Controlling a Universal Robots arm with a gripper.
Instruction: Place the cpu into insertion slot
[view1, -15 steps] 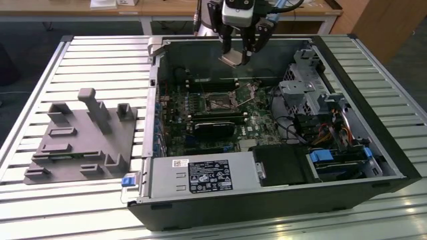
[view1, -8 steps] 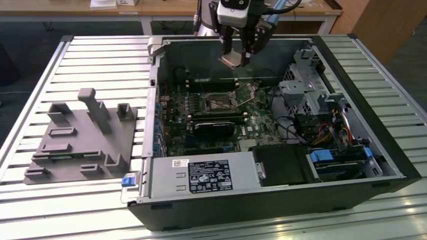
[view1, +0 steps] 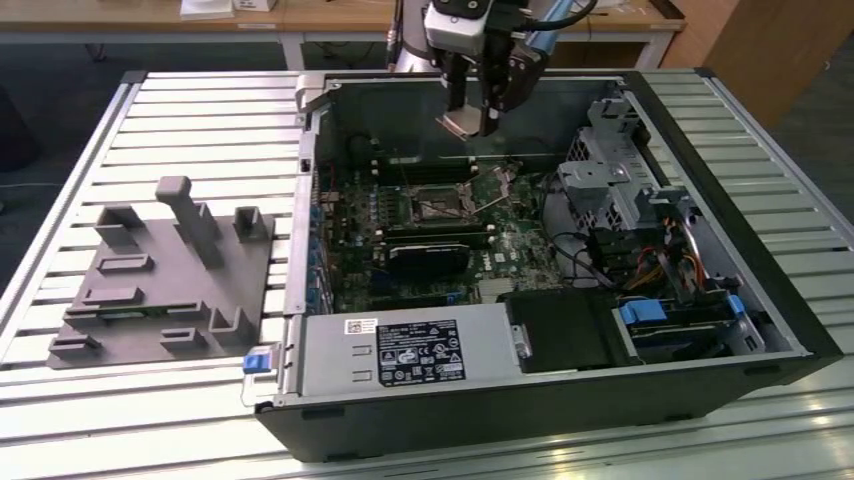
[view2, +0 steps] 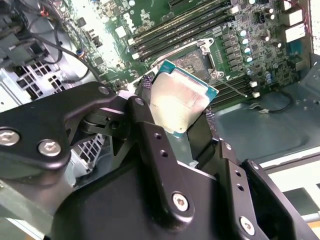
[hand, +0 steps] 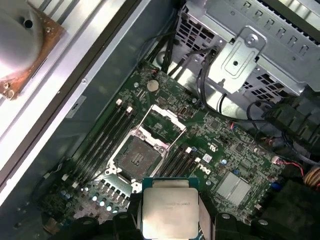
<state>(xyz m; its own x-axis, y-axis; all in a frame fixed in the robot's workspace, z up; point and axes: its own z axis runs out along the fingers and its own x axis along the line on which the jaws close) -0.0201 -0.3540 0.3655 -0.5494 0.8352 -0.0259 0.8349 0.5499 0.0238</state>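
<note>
Second wrist view: gripper (view2: 177, 102) jaws clamp the cpu (view2: 182, 97) (silver top visible), held clear of the open insertion slot (view2: 192, 60).

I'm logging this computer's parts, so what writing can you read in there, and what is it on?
No text can be quoted.
On the power supply label: print too small to read.
On the chip: faint marks, unreadable.
On the circuit board: white lettering, too small.
</note>
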